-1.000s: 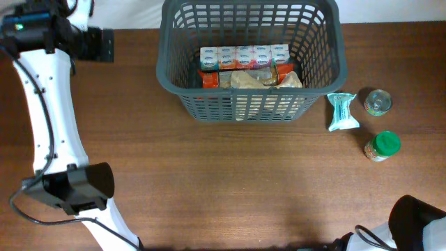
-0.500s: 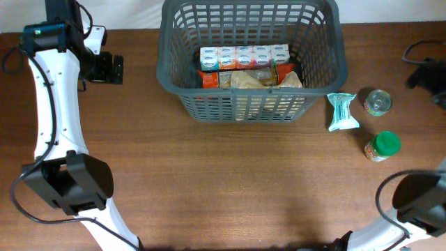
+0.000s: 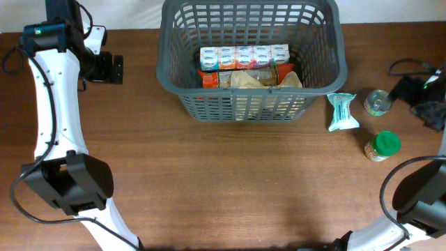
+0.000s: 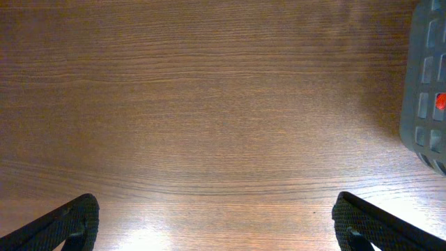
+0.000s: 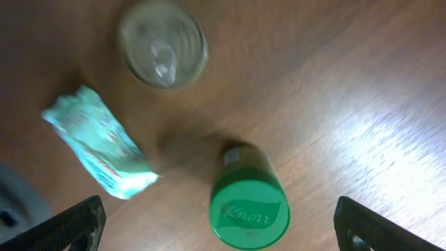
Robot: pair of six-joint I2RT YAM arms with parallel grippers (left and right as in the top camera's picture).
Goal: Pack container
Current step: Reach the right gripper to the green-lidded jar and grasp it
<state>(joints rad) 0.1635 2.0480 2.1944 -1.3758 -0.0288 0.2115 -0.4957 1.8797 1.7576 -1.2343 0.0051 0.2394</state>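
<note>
- Dark grey plastic container: a large rectangular shopping basket with slotted lattice sides and a thick rim. It stands upright on the desk at the upper centre of the overhead view. One corner shows at the right edge of the left wrist view.
- Row of small cartons, white with pink and green print, side by side along the far inner wall of the container.
- Red packet, inside the container, in front of the cartons and partly covered.
- Tan bag, crumpled, inside the container against its near wall.
- Pale teal packet, flat on the desk just beside the lower right corner of the container.
- Tin can, small and round, upright, right of the packet and apart from it.
- Green-lidded jar, lid marked "Knorr", upright, below the can in the overhead frame.
- Left claw, at the upper left of the overhead view, well left of the container. Its fingers are spread to full width over bare wood and hold nothing.
- Right claw, at the right edge of the overhead view, near the can. It hangs above the jar with fingers fully apart, holding nothing.
- Desk, brown wood grain, carrying all of the above.
</note>
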